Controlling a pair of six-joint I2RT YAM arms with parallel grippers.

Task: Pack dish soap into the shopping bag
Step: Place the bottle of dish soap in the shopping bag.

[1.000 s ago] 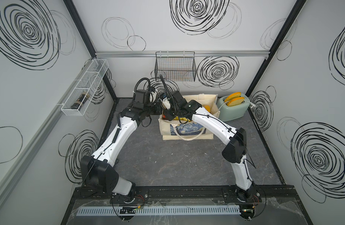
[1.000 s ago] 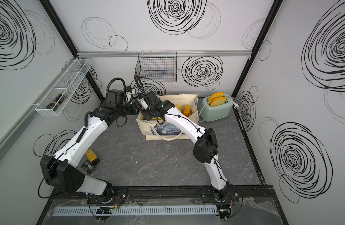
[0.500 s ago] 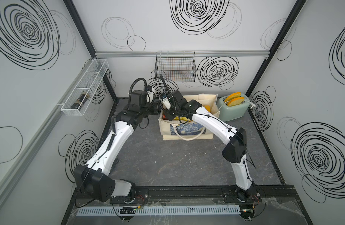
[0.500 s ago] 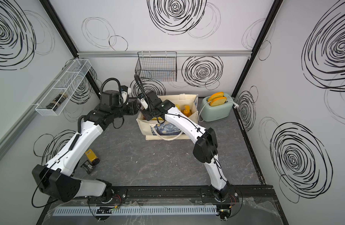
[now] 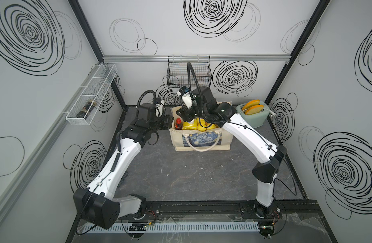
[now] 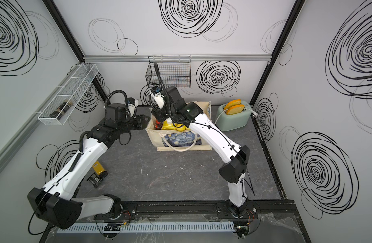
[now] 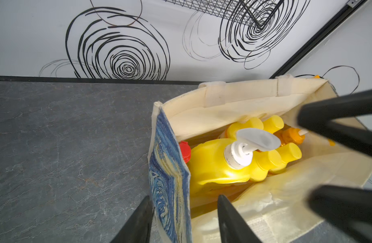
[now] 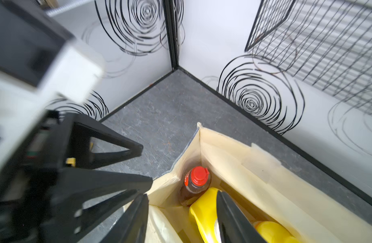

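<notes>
No brand can be read anywhere: the bag [image 5: 201,140] carries only a blue-and-yellow swirling print on its cream wall, and the red-cap bottle [image 8: 198,174] has a label with lettering too small to make out. All the soap seen sits inside the bag. The red-cap bottle stands upright in the bag's far left corner. The yellow pump bottle [image 7: 218,166] is beside it with its white pump head [image 7: 258,137] over the bag's middle. Four small yellow bottles [image 7: 286,153] are packed next to that one, and an orange pump bottle [image 7: 292,135] lies deeper toward the bag's right end. The left arm [image 5: 122,160] rises from its base, bends at the elbow and reaches level toward the bag's left end. The left gripper [image 7: 185,197] has its claw spread, one finger outside the bag's left wall and one inside, the printed wall between them and not pinched. The right arm [image 5: 250,134] arches over the bag's front right corner, wrist high above the bag. The right gripper [image 8: 183,194] points down into the bag's left half, claw spread and holding nothing, the yellow pump bottle below it beside one finger. A toaster [image 5: 254,116] stands near the bag's right end, and a black wire basket [image 5: 189,71] hangs on the wall behind the bag
</notes>
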